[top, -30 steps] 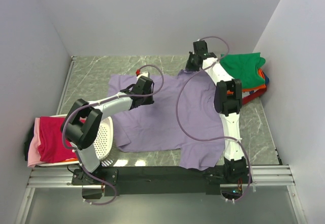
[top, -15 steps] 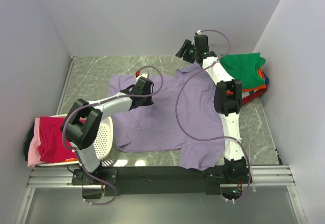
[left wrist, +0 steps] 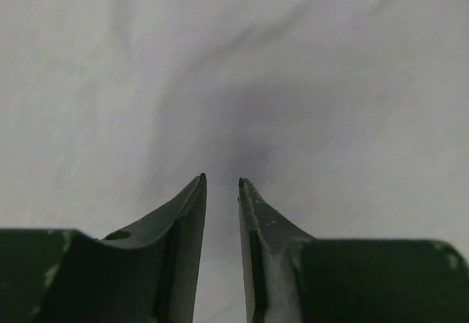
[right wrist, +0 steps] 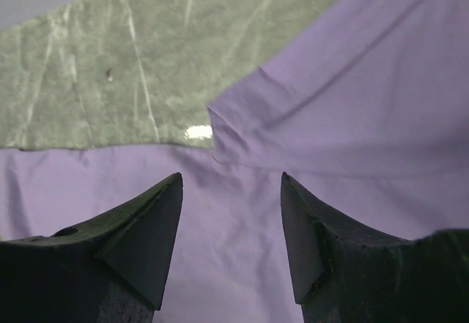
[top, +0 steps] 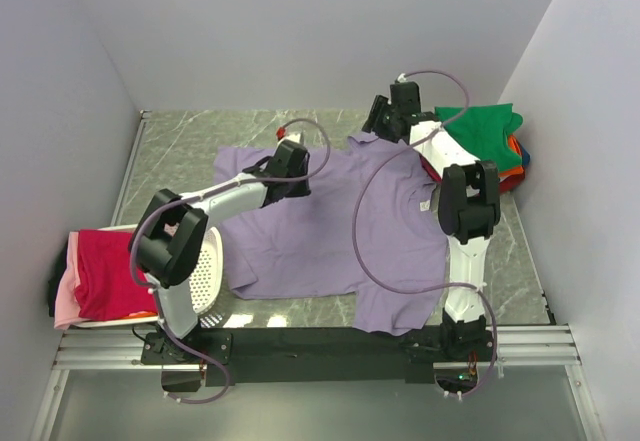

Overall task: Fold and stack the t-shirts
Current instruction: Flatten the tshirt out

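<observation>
A lavender t-shirt (top: 330, 231) lies spread flat in the middle of the table. My left gripper (top: 293, 158) is low over its far left part. In the left wrist view the left gripper (left wrist: 221, 180) has a narrow gap between its fingers, with nothing in it and pale cloth (left wrist: 293, 59) close beneath. My right gripper (top: 383, 119) hovers over the shirt's far edge. It stands open (right wrist: 231, 176) above the lavender cloth (right wrist: 352, 103), just short of a folded corner (right wrist: 220, 129). More t-shirts, green on top (top: 480, 129), sit stacked at the back right.
A white perforated basket (top: 207, 271) stands at the near left, with magenta-red and pink shirts (top: 100, 276) draped in it and over its edge. Grey walls close in on the left, back and right. Bare marbled tabletop (right wrist: 88, 81) shows beyond the shirt's far edge.
The right gripper opened and let go of the shirt's far edge, lifted away, then came back over it. The left gripper slid a little farther and to the right over the cloth.
</observation>
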`<state>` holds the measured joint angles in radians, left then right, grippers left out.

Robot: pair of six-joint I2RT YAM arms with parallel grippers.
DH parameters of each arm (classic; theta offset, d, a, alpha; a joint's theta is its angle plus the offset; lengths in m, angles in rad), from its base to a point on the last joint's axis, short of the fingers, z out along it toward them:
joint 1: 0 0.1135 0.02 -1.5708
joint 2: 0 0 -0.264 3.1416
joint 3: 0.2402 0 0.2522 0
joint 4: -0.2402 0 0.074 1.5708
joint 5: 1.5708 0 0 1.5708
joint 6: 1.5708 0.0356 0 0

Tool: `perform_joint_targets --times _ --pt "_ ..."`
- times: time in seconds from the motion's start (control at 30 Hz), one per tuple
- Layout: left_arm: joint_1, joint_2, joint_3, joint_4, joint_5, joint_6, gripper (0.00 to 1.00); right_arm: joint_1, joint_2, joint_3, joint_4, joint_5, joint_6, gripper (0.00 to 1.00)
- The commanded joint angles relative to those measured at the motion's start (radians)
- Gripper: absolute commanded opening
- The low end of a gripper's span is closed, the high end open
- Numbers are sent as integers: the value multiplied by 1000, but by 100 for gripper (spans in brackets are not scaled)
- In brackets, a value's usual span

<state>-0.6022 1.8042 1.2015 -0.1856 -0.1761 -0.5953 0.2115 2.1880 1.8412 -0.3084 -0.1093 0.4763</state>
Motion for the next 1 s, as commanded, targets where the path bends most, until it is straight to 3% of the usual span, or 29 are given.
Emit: perform_joint_targets --times 0.0,0.23,0.53,0.97 --pt "-18 41 142 43 39 51 30 0 -77 -36 28 63 -38 63" --pt "-42 83 187 74 96 37 30 3 30 55 -58 46 -41 54" --pt "-156 193 260 104 119 23 29 28 159 197 -147 48 -41 43" --pt "-220 198 107 251 162 -17 29 54 308 406 -258 82 -30 38"
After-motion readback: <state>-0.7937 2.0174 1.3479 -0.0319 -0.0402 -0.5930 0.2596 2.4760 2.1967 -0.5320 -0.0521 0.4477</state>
